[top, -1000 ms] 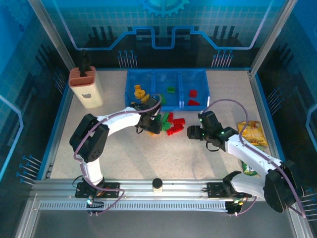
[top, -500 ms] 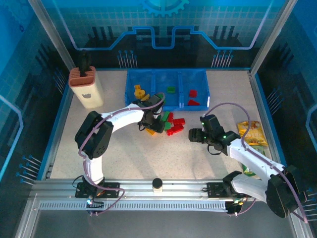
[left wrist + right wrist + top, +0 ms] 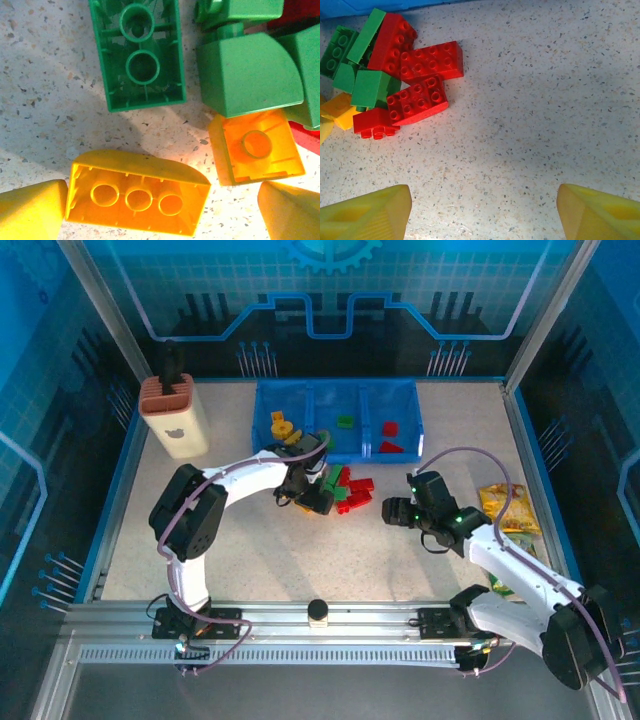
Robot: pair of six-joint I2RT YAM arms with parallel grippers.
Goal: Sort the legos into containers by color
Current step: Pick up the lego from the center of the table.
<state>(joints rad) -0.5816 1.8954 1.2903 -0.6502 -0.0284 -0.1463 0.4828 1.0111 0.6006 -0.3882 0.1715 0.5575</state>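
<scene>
Loose legos lie in a red, green and yellow pile in front of the blue three-part bin. The bin's left part holds yellow pieces, the middle a green one, the right red ones. My left gripper hangs low over the pile's left side, open. In the left wrist view the left gripper straddles an upturned yellow brick, with an orange brick and green bricks beyond. My right gripper is open over bare table, right of the red bricks.
A cream holder with a rust-red top stands at the back left. A yellow snack bag lies at the right edge, with a green packet nearer the front. A black knob sits on the front rail.
The left gripper has barely moved over the pile's left side. The right arm has drawn back a little to the right.
</scene>
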